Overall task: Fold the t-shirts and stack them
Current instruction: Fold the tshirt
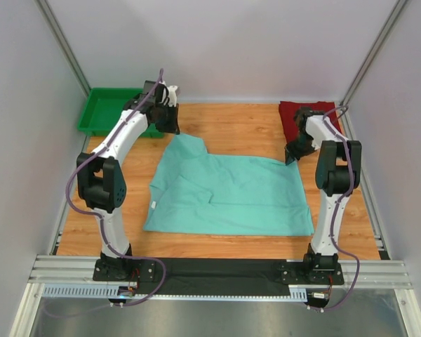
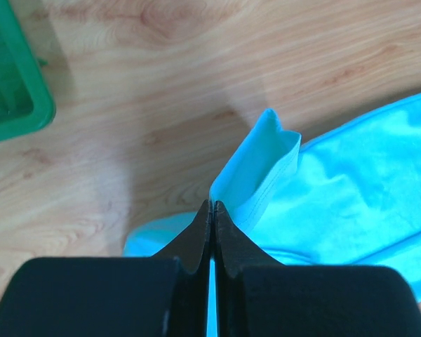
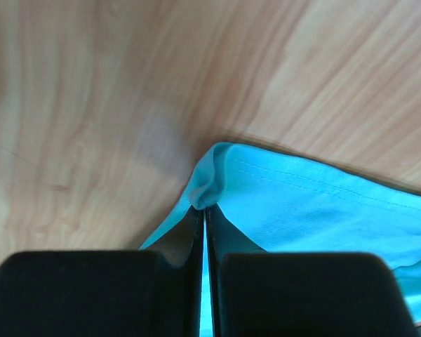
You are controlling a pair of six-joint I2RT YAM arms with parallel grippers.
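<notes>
The mint green t-shirt (image 1: 231,193) lies spread across the middle of the wooden table. My left gripper (image 1: 174,130) is shut on its far left corner, a sleeve (image 2: 259,168) that hangs lifted above the wood; the gripper's tips show in the left wrist view (image 2: 212,205). My right gripper (image 1: 292,156) is shut on the far right corner (image 3: 217,175) of the same shirt, with its tips in the right wrist view (image 3: 203,208). The dark red t-shirt (image 1: 293,118) lies at the far right corner of the table, partly hidden behind my right arm.
A bright green plastic tray (image 1: 112,111) stands at the far left corner and also shows in the left wrist view (image 2: 10,84). Grey walls and metal frame posts close in the table. A black strip (image 1: 217,268) runs along the near edge between the arm bases.
</notes>
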